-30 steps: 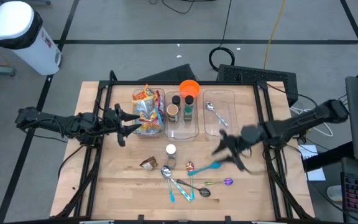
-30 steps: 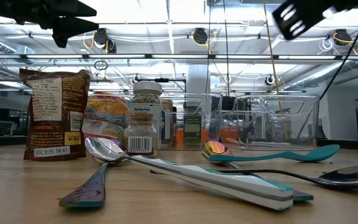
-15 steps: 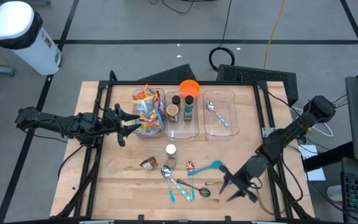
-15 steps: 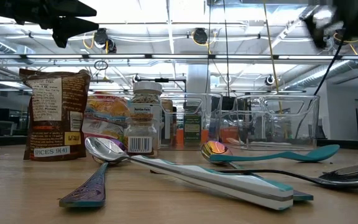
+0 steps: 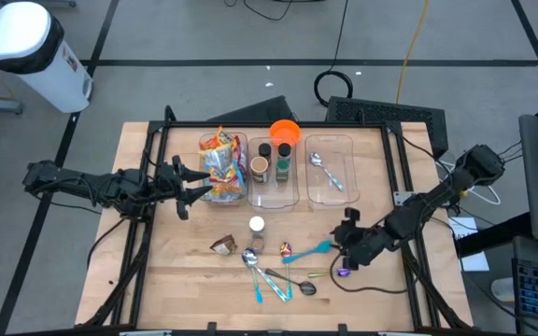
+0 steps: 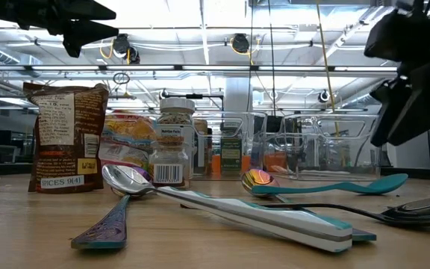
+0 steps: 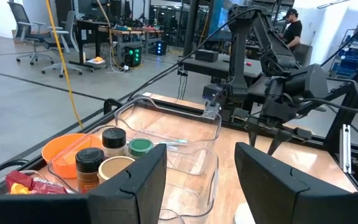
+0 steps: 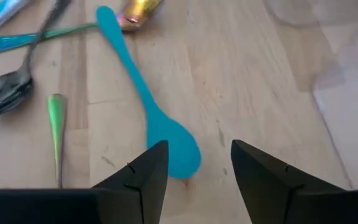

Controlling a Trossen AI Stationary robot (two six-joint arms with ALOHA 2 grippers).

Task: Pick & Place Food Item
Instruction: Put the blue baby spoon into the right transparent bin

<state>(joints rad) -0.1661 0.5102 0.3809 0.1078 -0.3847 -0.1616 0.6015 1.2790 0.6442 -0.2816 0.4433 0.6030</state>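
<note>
A brown spice packet and a white-lidded spice jar stand on the table among several spoons. A snack bag lies in the left clear bin. My left gripper is open and empty, raised beside that bin. My right gripper is open and empty, low over the wide end of a teal spoon. Its fingers are still above the table, with the wide end below and by the left finger.
The middle clear bin holds several spice jars, with an orange bowl behind it. The right clear bin holds a spoon. More spoons lie near the front edge. Bare wood lies at the table's front left.
My right gripper has swung from mid-table toward the near edge and down. It has then come back a little toward the teal spoon's wide end. Nothing on the table has moved.
</note>
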